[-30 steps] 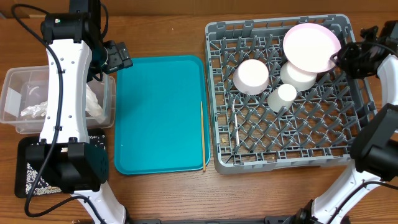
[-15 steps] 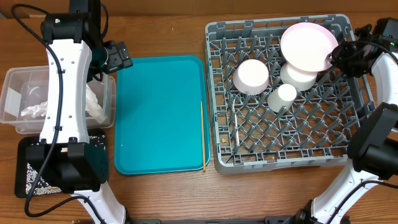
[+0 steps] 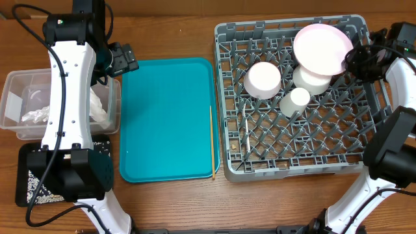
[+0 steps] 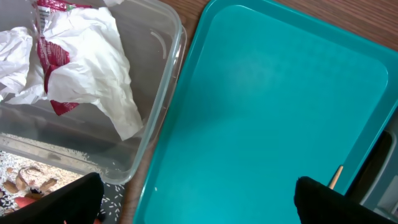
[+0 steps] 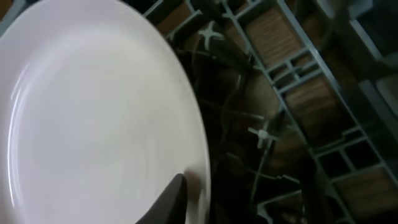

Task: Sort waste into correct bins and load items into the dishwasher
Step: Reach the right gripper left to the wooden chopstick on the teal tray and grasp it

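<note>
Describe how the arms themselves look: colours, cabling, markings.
Both alike: white rounded links, black joints and bases, loose black cables looping off the left arm and right arm. End effector fingers are black. Small green light near the left arm's top; no readable markings.

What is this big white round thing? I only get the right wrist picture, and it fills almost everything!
Observer: It's a pink plate, at the far right corner of the grey dish rack.
Operator: Is anything else in the rack?
Observer: Yes, a white bowl, a small cup and a white fork.
Operator: Is anything left outside it?
Observer: A wooden chopstick lies on the teal tray, along the edge nearest the rack.
</note>
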`<state>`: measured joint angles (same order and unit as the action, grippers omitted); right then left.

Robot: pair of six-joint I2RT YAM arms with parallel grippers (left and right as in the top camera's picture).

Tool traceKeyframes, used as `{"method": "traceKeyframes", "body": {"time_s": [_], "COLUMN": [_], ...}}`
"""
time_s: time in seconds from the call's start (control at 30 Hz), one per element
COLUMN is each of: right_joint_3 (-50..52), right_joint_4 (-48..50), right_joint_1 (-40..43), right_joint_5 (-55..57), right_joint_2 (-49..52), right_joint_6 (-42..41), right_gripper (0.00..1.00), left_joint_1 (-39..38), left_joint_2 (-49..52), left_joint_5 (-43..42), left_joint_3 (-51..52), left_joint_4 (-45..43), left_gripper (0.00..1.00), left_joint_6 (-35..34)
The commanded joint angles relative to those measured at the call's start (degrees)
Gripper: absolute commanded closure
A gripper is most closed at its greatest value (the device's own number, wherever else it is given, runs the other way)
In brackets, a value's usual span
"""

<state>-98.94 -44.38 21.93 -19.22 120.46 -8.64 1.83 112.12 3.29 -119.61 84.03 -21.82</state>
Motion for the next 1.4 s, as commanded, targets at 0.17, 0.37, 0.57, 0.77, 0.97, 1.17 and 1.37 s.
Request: {"method": "traceKeyframes", "body": {"time_s": [0.17,0.37,0.57,0.77,0.97,1.17,1.37], "right_joint_3": [-9.77,-16.33,-16.24,-15.30,-9.01,0.55,2.23], "right_joint_4": [-1.25,-8.07,-8.39,-7.67,-3.17,7.06,6.45], "right_joint_1": [-0.07,-5.44,-20.59,-31.56,-36.20,-39.17,-39.78], "right_joint_5": [-0.31,17.70,50.25,66.05,68.72,74.69,76.15], "right_joint_2": [-5.01,-17.11,-19.34,-16.41,-14.64,-13.60,-13.60], "right_joint_6": [0.61,14.51,25.31,26.69,27.39,37.57,38.62], "right_gripper": [0.96,0.96,0.96,0.96,0.96,0.96,0.96], "left_joint_1": [0.13,0.13,0.13,0.13,0.13,0.13,0.13], "left_joint_2": [-0.48,-0.48,-0.48,-0.48,-0.48,-0.48,-0.48], "left_joint_5": [0.72,0.74,0.74,0.74,0.74,0.74,0.74], "left_joint_3": [-0.66,-0.66,-0.66,-0.66,-0.66,-0.66,-0.66], "left_joint_4": [-0.07,-0.04,-0.04,-0.04,-0.04,-0.04,-0.04], "left_gripper": [0.00,0.00,0.00,0.00,0.00,0.00,0.00], "left_joint_6": [1.27,1.27,1.27,1.27,1.27,1.27,1.27]}}
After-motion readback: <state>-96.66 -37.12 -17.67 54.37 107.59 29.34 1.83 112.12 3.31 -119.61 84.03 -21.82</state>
